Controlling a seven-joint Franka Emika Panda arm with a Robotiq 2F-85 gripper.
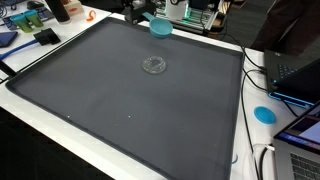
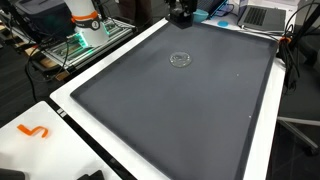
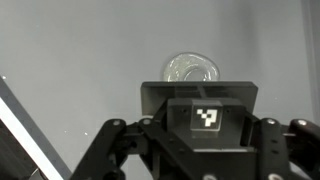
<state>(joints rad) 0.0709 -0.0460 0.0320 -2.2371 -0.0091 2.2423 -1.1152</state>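
My claw (image 2: 181,16) holds a dark object. In the wrist view its dark linkages splay out toward the lower left and lower right corners, so I judge the jaws about half open, though the very tips fall below the frame's edge. Between the linkages sits a dark plate with a small black-and-white square tag (image 3: 205,117), which looks like the object I hold.

The nearest thing ahead of me is a small round clear glass dish (image 3: 192,70), just above centre in the wrist view. It rests on the flat dark grey mat (image 3: 80,50). In both exterior views it lies alone in the upper middle of the mat, well apart from me. I take it that it sits out in the open so spread jaws could close around it without striking anything else.

Near me, at upper centre in an exterior view, a round teal bowl (image 1: 160,27) stands at the mat's far edge.

I hang at the top of the frame over that far edge. My wrist points almost straight down, though the dish shows obliquely rather than from straight above.

Farther out, a white tabletop (image 2: 60,110) borders the mat. It carries an orange squiggle mark (image 2: 33,131) at lower left. A flat blue round disc (image 1: 264,114) and an open dark laptop (image 1: 300,75) sit along the right side.
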